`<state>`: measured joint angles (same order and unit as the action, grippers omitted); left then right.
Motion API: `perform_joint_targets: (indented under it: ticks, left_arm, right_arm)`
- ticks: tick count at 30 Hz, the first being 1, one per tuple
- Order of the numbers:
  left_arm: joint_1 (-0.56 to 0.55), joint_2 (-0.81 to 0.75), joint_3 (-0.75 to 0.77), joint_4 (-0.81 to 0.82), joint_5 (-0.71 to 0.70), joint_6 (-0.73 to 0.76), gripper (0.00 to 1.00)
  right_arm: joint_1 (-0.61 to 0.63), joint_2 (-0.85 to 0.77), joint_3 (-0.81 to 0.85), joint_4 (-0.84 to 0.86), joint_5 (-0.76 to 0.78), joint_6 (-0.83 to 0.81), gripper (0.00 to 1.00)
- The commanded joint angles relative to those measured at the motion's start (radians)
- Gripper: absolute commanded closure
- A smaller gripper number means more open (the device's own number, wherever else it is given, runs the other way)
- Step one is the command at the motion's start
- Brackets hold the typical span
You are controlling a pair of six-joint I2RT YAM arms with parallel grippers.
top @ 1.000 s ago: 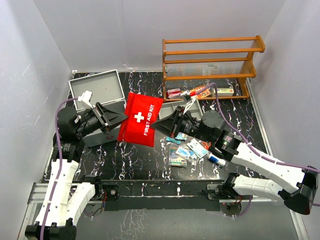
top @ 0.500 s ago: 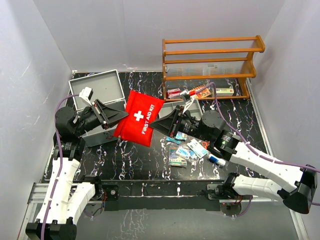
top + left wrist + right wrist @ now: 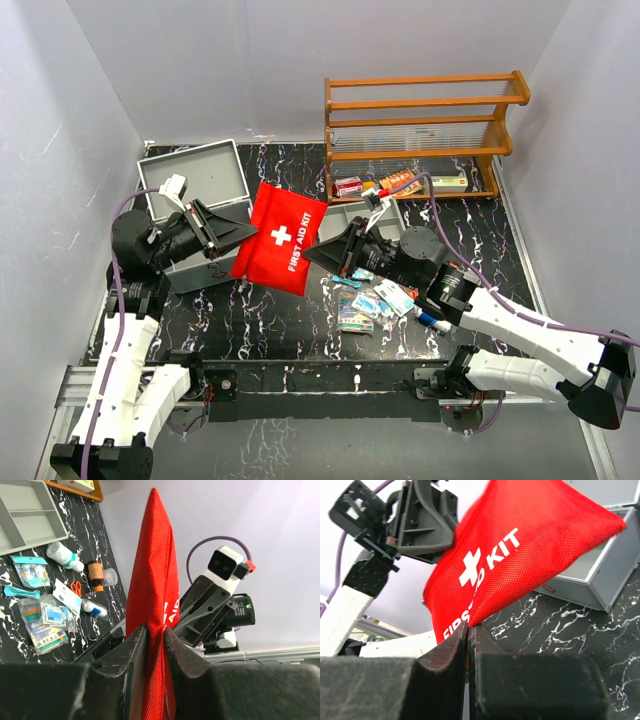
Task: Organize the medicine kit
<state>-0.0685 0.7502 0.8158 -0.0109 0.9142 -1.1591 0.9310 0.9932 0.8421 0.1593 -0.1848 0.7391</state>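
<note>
Nearest you, loose sachets [image 3: 362,306] and a small white tube [image 3: 432,321] lie scattered on the desk [image 3: 270,320], right of centre. Just beyond them, the red first aid pouch [image 3: 282,238] hangs above the desk, held between both arms. Your left end effector [image 3: 155,642] is clamped on its left edge, the fabric pinched tight between the fingers. Your right end effector [image 3: 468,630] is pinched on its lower right edge. Behind the pouch sit an open grey case [image 3: 195,178] on the left and a grey tray [image 3: 347,214] on the right. Farthest back stands a wooden rack [image 3: 425,125], with small boxes [image 3: 348,186] on its bottom shelf.
</note>
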Motion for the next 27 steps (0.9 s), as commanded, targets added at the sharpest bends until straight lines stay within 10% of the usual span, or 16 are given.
perform_joint_targets:
  ticks: [1,11,17,27]
  left_arm:
    - [-0.001,-0.022,0.092,-0.091,-0.082,0.026,0.84]
    - [-0.002,-0.025,0.092,-0.031,-0.029,0.015,1.0]
    - [-0.002,-0.006,0.068,0.005,0.034,-0.014,0.78]
    - [-0.011,0.014,0.057,-0.027,0.066,0.022,0.78]
  right_arm:
    - [0.0,-0.049,-0.018,0.0,0.072,-0.008,1.0]
    - [-0.001,-0.061,-0.023,0.012,0.055,-0.013,1.0]
    - [0.0,-0.054,-0.032,0.073,-0.004,-0.011,1.0]
    - [-0.001,-0.035,-0.031,0.118,-0.056,-0.013,1.0]
